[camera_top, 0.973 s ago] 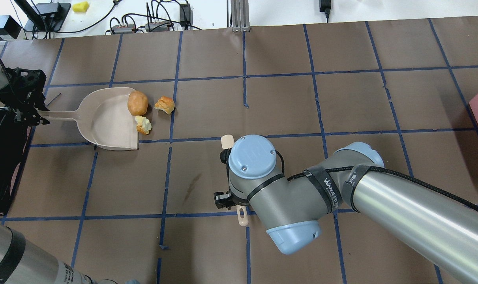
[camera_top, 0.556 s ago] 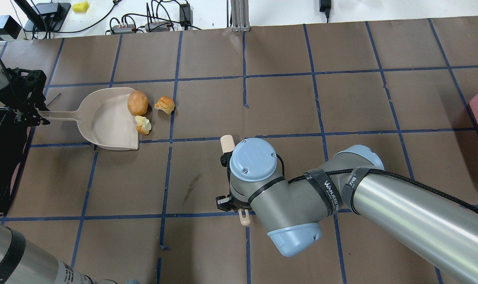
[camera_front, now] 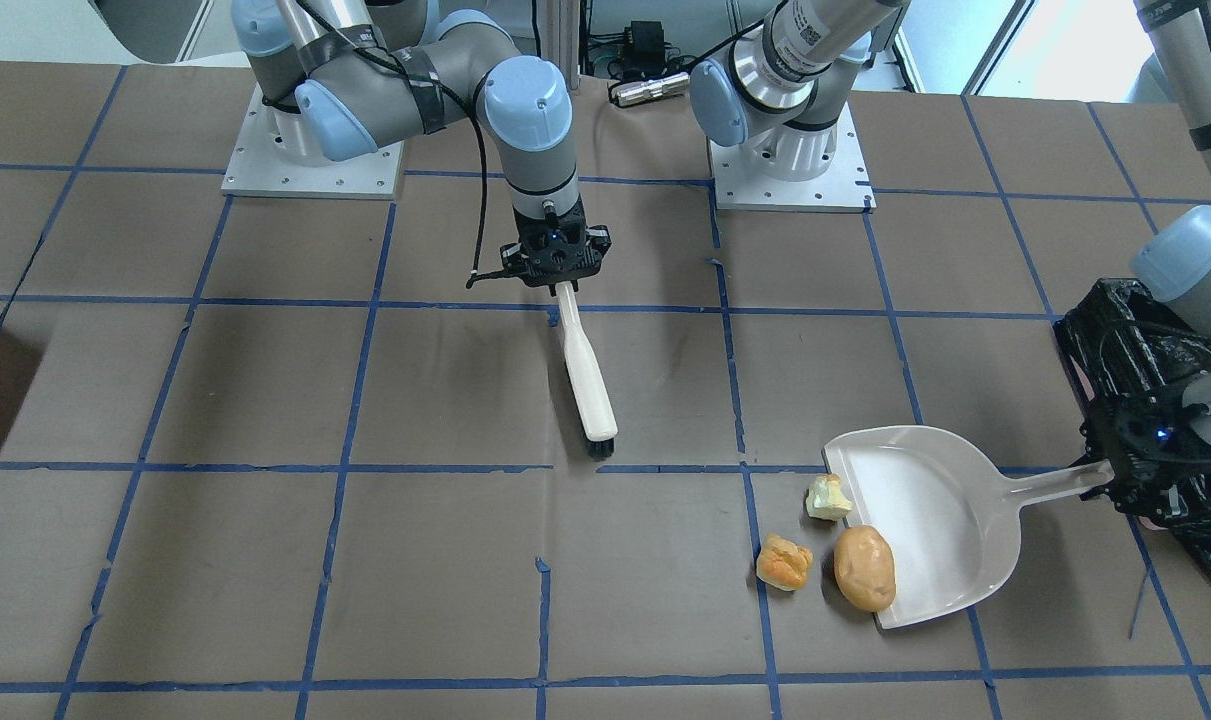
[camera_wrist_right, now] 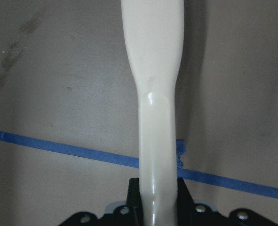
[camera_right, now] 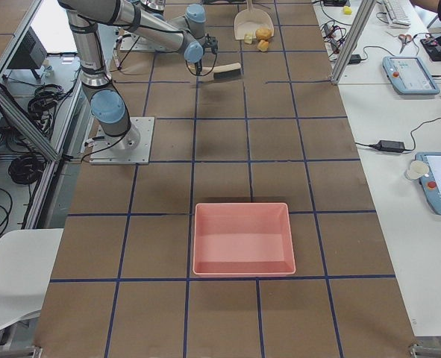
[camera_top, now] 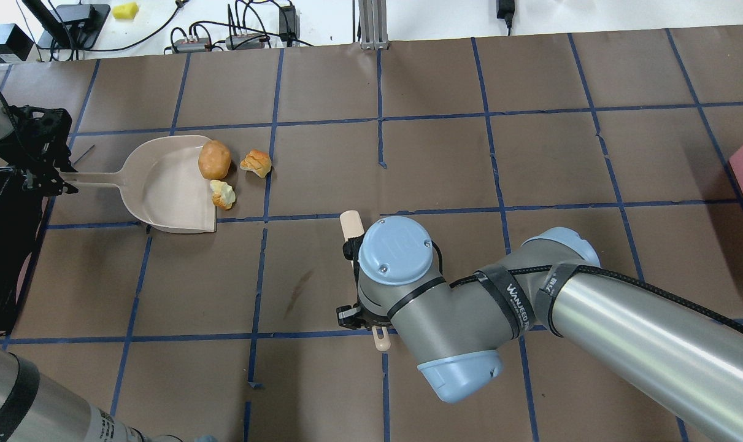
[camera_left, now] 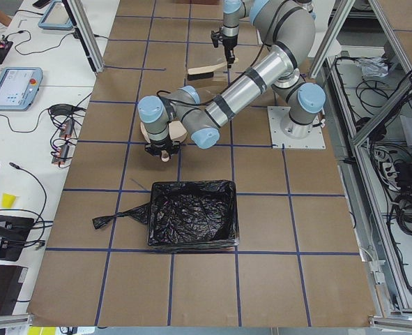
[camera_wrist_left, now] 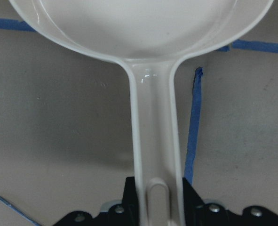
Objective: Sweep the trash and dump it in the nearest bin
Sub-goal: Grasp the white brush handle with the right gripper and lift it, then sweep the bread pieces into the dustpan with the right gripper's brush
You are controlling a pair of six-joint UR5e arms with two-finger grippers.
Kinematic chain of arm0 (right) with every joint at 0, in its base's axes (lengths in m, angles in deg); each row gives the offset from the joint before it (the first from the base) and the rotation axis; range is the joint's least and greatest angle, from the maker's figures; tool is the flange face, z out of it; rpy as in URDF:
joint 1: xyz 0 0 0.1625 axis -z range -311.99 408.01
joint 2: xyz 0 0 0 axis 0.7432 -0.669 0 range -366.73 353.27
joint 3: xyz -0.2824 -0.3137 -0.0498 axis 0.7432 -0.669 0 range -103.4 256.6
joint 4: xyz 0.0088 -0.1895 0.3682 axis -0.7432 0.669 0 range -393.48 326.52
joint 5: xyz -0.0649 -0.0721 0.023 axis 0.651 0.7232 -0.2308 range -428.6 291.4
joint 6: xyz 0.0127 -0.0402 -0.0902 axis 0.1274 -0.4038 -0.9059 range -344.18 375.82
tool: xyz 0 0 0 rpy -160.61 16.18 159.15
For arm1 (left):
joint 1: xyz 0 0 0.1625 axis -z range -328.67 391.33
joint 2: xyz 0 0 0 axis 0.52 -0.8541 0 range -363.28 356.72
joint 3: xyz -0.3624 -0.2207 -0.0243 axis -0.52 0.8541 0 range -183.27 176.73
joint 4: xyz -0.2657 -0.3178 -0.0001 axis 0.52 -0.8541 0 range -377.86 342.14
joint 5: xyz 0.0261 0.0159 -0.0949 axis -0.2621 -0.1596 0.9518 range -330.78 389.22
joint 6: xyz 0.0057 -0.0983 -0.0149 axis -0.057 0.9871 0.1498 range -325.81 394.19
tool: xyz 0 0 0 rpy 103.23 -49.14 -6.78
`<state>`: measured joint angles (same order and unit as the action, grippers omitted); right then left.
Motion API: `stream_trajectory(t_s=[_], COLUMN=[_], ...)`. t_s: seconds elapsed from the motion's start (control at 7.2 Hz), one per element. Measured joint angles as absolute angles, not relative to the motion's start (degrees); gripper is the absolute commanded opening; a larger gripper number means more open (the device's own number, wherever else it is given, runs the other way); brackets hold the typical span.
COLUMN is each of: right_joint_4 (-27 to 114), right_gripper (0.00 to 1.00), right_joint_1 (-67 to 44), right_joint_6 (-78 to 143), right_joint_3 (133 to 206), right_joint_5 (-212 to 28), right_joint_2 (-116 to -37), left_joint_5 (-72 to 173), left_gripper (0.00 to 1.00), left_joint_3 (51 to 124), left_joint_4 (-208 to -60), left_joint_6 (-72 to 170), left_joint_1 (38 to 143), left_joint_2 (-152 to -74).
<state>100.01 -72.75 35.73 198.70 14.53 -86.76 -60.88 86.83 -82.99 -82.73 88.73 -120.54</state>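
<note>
My left gripper [camera_top: 57,181] squeezes the handle of the flat white plastic dustpan [camera_front: 950,520]. The tan oval potato [camera_front: 864,568] sits on the dustpan's open lip. The pale yellow-green apple core bit [camera_front: 828,497] touches that lip. The golden-brown bread chunk [camera_front: 784,561] lies just past it. My right gripper [camera_front: 557,262] squeezes the long white brush [camera_front: 587,385], far from the dustpan. The black-bagged boxy bin [camera_left: 192,213] is by the dustpan's handle end.

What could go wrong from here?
1. The left claw holds the dustpan only by its handle end; a push from the brush may pivot it.
2. The potato straddles the lip, the apple-core bit touches it, and the bread chunk lies outside. Any could roll away mid-sweep or on the lift to the bin.
</note>
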Motion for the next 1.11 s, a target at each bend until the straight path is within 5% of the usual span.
stream_trajectory(t_s=[0.56, 1.11], right_joint_4=[97.60, 87.52], right_gripper=[0.03, 0.00], right_joint_1=[-72.08, -76.69], right_joint_6=[40.74, 80.10], right_joint_3=[194.15, 179.28], right_joint_5=[14.51, 14.83], right_joint_2=[-86.27, -78.85], left_joint_5=[-60.87, -61.02], left_gripper=[0.04, 0.04], left_joint_3=[86.87, 87.05], left_joint_4=[-82.59, -82.54], left_joint_6=[-82.99, -82.87], left_joint_1=[88.73, 88.73], left_joint_2=[-120.48, -120.34])
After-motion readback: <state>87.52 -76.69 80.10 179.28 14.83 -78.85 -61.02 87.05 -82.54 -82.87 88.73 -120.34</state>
